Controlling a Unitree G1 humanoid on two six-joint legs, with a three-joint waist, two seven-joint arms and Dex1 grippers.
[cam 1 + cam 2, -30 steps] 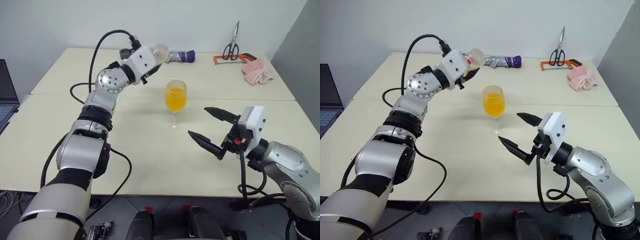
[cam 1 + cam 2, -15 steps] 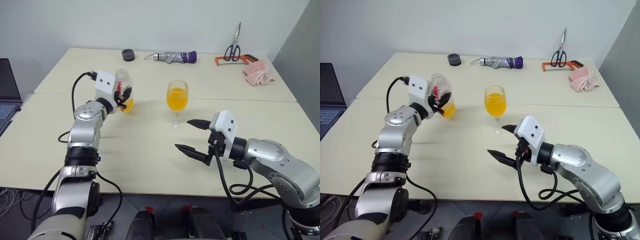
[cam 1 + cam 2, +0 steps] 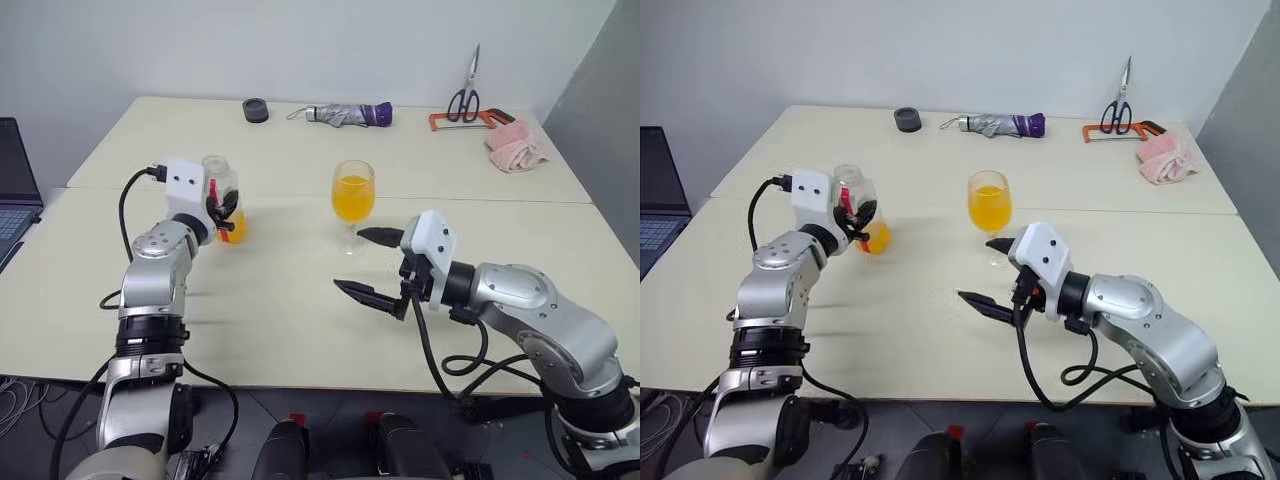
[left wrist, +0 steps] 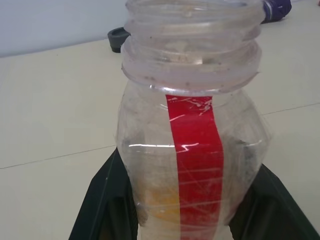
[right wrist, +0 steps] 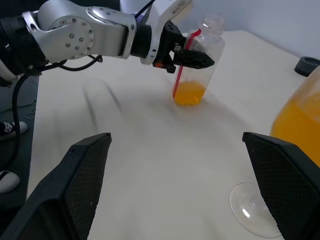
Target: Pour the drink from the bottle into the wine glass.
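Left eye view: the left tool (image 3: 222, 208), clamped on the small clear plastic bottle (image 3: 221, 196), has come down from its tilt at upper centre to left of centre; it looks set on the counter (image 3: 300, 300). Orange drink (image 3: 352, 198) fills the clear stemmed wine glass (image 3: 352, 204), so pouring seems done. The right tool (image 3: 370, 265) gapes empty.
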